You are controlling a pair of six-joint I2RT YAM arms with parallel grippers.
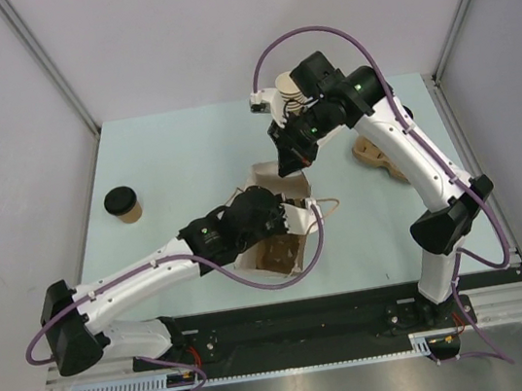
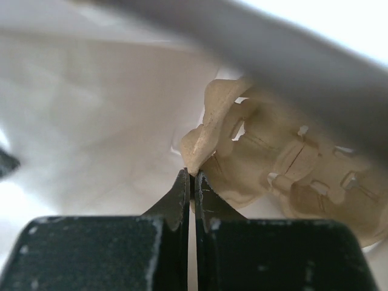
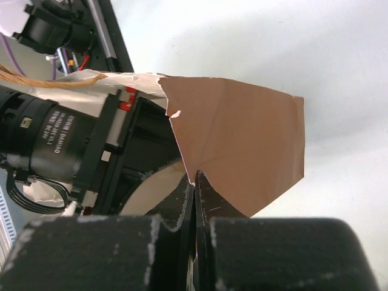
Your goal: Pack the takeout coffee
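Paper bag (image 1: 300, 219) stands mid-counter, mouth up; all places below are taken from it.

- Left hand (image 2: 191, 176): down inside the bag, fingers together and clamped on the rim of the moulded pulp tray (image 2: 291, 163). White bag wall close on every side.
- Right hand (image 3: 195, 179): at the bag's far rim, fingers pinched on the brown flap there, holding the mouth open.
- Takeout coffee (image 1: 123, 203): upright, black lid on, well to the left of the bag on bare counter (image 1: 187, 157). Not yet packed, neither hand near it.

Step in hand, as I read it: seating the tray in the bag bottom. To do it well, hold the flap taut but do not haul on it, because the paper shows a small nick near the pinch and looks ready to tear. Get the tray flat with its wells up before letting go; a tilted tray would tip the cup later.

Edges and room: the left wrist comes in over the bag's left side, so it should lift straight up on exit. There is open counter between bag and coffee, a clean lane. Behind the bag it is crowded by the right arm and a stack of lidless cups (image 1: 289, 91). The bag handle (image 1: 326, 205) loops out to the right and could snag.
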